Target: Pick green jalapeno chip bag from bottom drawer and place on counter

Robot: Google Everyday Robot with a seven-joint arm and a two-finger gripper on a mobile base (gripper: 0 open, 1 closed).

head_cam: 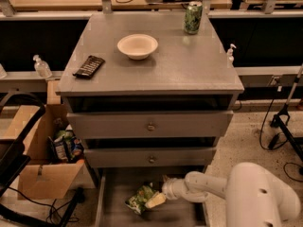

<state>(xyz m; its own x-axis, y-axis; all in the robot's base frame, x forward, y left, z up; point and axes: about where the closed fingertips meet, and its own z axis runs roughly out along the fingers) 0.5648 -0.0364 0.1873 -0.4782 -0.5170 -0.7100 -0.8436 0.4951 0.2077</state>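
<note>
- Inspector: Position of the small, wrinkled glossy green jalapeno chip bag (138, 198)?
- Assessor: On the floor of the open grey wooden bottom drawer (116, 215). It lies immediately left of the pale two-finger gripper (156, 201), which is nearing it (spread).

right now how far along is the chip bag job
Done: the bottom drawer stands open. In hand: the tool is low in it, nearing the green jalapeno chip bag, which lies on the drawer floor, not lifted. Left: raising the bag and setting it on the counter, where a white bowl and a can stand.
</note>
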